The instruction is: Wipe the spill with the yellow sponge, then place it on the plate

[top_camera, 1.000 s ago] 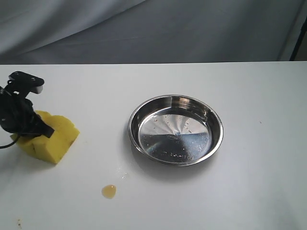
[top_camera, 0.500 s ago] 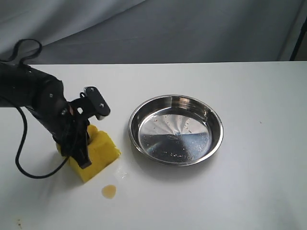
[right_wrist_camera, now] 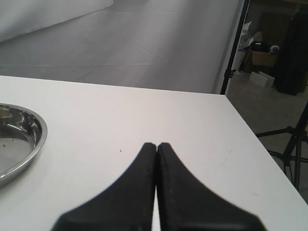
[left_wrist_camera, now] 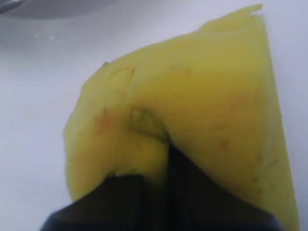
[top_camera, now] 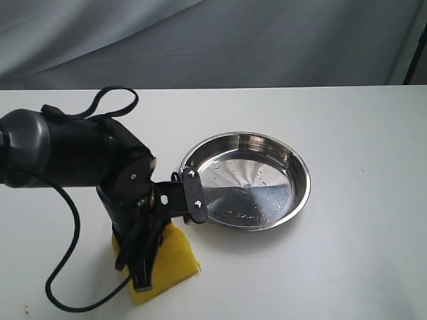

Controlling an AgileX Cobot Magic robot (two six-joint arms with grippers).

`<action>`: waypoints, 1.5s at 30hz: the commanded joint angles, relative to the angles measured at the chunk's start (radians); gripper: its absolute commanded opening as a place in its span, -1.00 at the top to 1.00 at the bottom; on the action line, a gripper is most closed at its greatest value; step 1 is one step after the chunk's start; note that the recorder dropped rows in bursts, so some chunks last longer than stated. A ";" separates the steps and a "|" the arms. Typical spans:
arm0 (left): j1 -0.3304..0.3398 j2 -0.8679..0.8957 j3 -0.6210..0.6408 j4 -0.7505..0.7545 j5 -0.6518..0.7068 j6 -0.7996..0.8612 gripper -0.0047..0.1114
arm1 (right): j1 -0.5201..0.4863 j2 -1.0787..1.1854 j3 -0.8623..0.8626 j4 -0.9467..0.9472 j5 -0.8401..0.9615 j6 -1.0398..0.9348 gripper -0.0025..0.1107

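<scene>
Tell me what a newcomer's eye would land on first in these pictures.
The bright yellow sponge at the front left of the white table stands out first, pinched in the left end effector under a bulky black arm. Next comes the shiny steel plate, just right of it mid-table. The right end effector is shut, holding nothing.

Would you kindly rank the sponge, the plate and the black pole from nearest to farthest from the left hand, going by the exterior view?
1. Sponge, clamped in the left hand.
2. Plate, mid-table, to the right.
3. Black pole, off the table, far right corner.
</scene>
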 commanded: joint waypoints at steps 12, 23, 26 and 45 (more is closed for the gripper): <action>-0.049 0.029 0.020 0.183 0.027 -0.179 0.92 | -0.004 -0.006 0.003 -0.007 -0.008 0.001 0.96; 0.245 0.029 0.020 0.282 0.065 -0.355 0.92 | -0.004 -0.006 0.003 -0.007 -0.008 0.001 0.96; 0.304 0.029 0.020 0.282 0.053 -0.390 0.92 | -0.004 -0.006 0.003 -0.007 -0.008 0.001 0.96; -0.022 0.029 0.020 -0.013 0.016 -0.160 0.92 | -0.004 -0.006 0.003 -0.007 -0.008 0.001 0.96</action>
